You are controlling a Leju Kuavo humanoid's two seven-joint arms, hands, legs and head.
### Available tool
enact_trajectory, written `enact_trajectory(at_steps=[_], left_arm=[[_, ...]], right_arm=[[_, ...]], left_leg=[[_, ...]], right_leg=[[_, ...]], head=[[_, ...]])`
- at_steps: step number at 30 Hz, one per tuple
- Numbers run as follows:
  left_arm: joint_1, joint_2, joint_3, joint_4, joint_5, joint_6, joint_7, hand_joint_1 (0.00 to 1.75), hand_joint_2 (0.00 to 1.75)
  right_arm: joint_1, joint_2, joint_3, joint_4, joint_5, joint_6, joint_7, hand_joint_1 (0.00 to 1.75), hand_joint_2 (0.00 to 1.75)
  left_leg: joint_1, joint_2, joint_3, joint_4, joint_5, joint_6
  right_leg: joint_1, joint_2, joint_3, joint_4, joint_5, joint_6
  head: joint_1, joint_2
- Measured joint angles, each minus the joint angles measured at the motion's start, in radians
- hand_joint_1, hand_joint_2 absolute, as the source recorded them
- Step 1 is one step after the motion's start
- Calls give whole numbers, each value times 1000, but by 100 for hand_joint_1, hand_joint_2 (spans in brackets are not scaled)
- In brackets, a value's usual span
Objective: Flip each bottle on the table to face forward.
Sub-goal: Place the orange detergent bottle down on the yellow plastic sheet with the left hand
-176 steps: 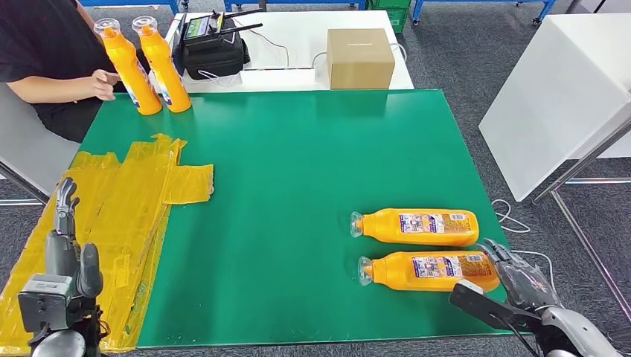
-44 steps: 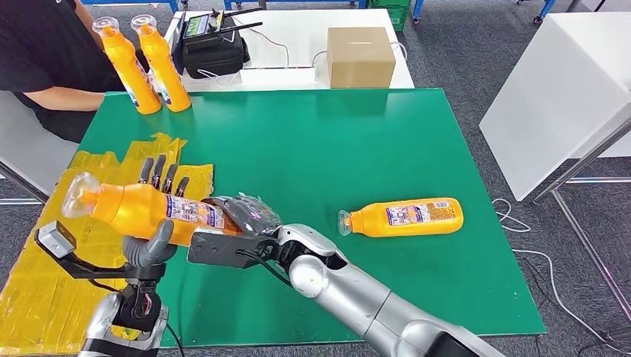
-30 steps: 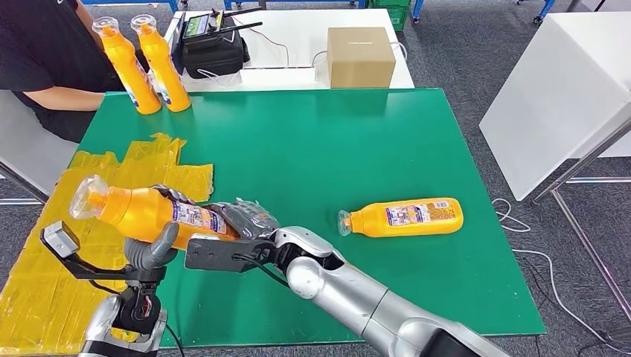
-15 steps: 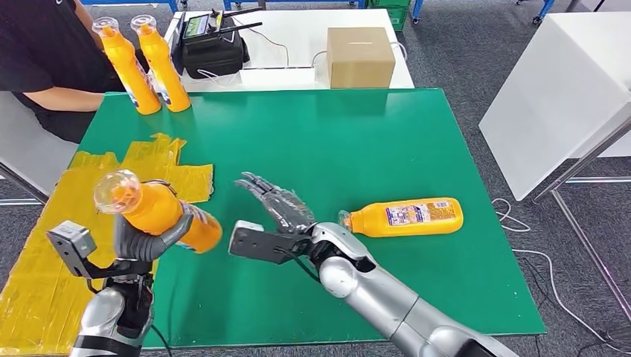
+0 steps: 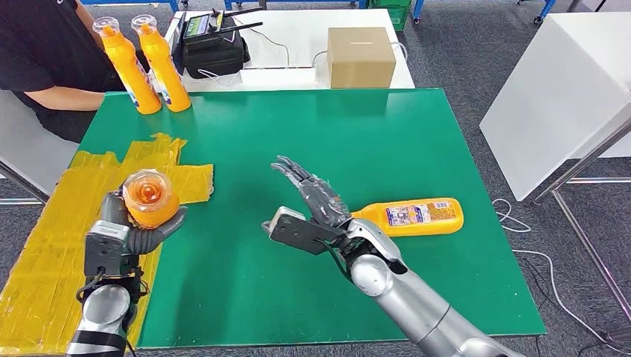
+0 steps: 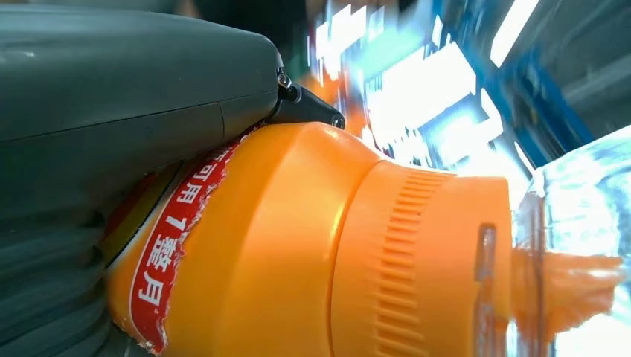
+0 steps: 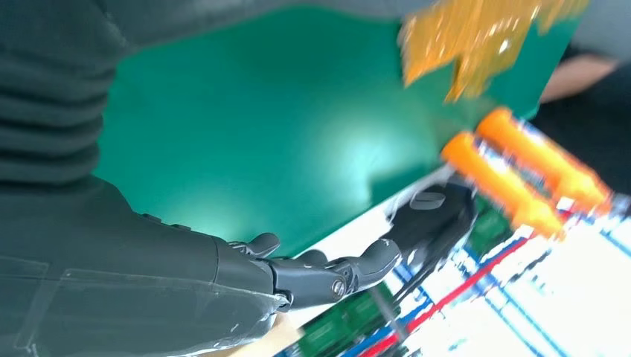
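**Left hand held one bottle cap-up; right hand hung open beside the other**

The green worktop (image 5: 298,134) spread out ahead of both hands, with a patch of yellow tape (image 5: 111,186) covering its side nearest the left hand. A white table (image 5: 298,44) stood beyond the worktop's far edge, carrying a cardboard box (image 5: 360,57) and a black device (image 5: 214,49).

The right hand (image 5: 316,199) was raised above the middle of the worktop with its fingers (image 7: 327,271) stretched out and spread, nothing in it. Just beside it, on the side away from the left hand, a lying bottle (image 5: 408,216) rested on its side on the worktop, label up, its neck end hidden behind the hand.

The left hand (image 5: 138,230) was wrapped around a held bottle (image 5: 149,198), orange like the others, gripped by the body and lifted over the yellow tape; the clear cap pointed up towards the head camera. In the left wrist view the hand's grey cover pressed against the labelled shoulder of this bottle (image 6: 298,245).

Well beyond the left hand, at the far corner of the worktop, two standing bottles (image 5: 145,67) stood upright, just beside each other. A person's arm (image 5: 63,97) rested near them.
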Motion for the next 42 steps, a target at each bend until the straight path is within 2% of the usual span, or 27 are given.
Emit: enact_trajectory(at_steps=[9, 10, 12, 15, 19, 22, 34, 38, 40, 42], left_arm=[[0, 4, 2, 2, -32, 14, 7, 175, 175], [0, 10, 5, 5, -80, 33, 17, 175, 175], [0, 41, 11, 36, -282, 74, 74, 175, 175], [-2, 110, -9, 175, -568, 14, 203, 175, 175], [-26, 169, -72, 344, -629, -113, 264, 0, 0], [-54, 192, -94, 401, -613, -169, 270, 0, 0], [-58, 209, -96, 429, -549, -165, 235, 0, 0], [-49, 208, -86, 425, -484, -122, 189, 0, 0], [-36, 201, -62, 403, -370, -94, 122, 0, 0], [-21, 179, -18, 356, -166, -121, 32, 0, 0]], right_arm=[[3, -5, -8, -8, -3, 2, -2, 0, 0], [7, -11, -18, -17, -6, 4, -5, 0, 0], [24, -39, -60, -51, -15, 21, -13, 0, 0], [54, -76, -122, -110, -10, 60, -14, 0, 0], [69, -81, -139, -134, 8, 76, -4, 0, 0], [68, -78, -141, -135, 14, 84, 4, 0, 0], [50, -71, -141, -121, 17, 103, 19, 0, 0], [46, -72, -140, -117, 26, 113, 29, 0, 175], [43, -80, -138, -113, 41, 125, 42, 0, 175], [40, -102, -133, -105, 69, 146, 62, 0, 175]], left_leg=[[0, 0, 0, 0, 0, 0], [0, 0, 0, 0, 0, 0], [0, 0, 0, 0, 0, 0], [0, 1, 0, 0, 0, 0], [0, 1, 1, 0, 0, 0], [0, 0, 2, 0, 0, -1], [0, -1, 2, 0, 1, -2], [0, 0, 2, 0, 1, -2], [0, 0, 2, 0, 1, -2], [0, -1, 2, 0, 1, -2]], right_leg=[[0, 0, 0, 0, 0, 0], [0, 0, 0, 0, 0, 0], [0, 0, 0, 0, 0, 0], [0, 1, 0, 0, 0, 0], [0, 1, 1, 0, 0, 0], [0, 0, 3, 0, 0, 0], [0, 0, 3, 1, 0, 0], [0, 0, 2, 1, 0, 0], [0, 0, 2, 1, 0, 0], [0, 0, 2, 1, 0, 0]], head=[[0, 0], [0, 0], [0, 0], [0, 0], [0, 0], [0, 0], [0, 0], [0, 0], [0, 0], [0, 0]])
